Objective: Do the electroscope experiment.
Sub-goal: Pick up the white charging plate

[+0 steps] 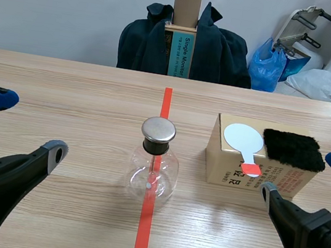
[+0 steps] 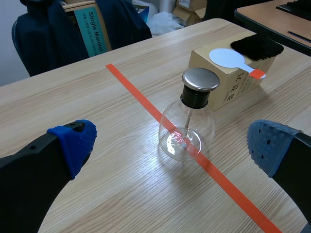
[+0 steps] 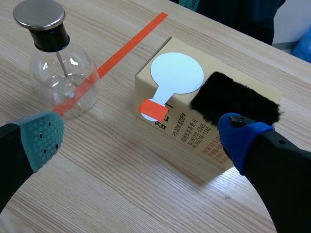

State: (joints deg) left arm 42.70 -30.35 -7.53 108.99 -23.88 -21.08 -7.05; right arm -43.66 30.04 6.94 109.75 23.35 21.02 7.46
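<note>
Fingers (image 2: 73,143) of the left gripper (image 1: 28,125) gape wide and empty, and the right gripper (image 1: 304,176) does likewise. Between them the electroscope (image 1: 155,166), a capped glass flask, stands on the orange tape line (image 1: 143,233) of the pale wood worktop (image 1: 65,84). Beside it, a cardboard box (image 1: 227,167) bears a white paddle (image 1: 242,137) and what looks like black fur (image 1: 294,149). Beyond the worktop, a dark coat (image 1: 226,52) hangs before a grey wall (image 1: 59,2).

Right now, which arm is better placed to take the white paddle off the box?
Right. The right hand, open, hovers next to the box carrying the paddle and black fur pad; the left hand sits to the left of the flask, farther away.
</note>
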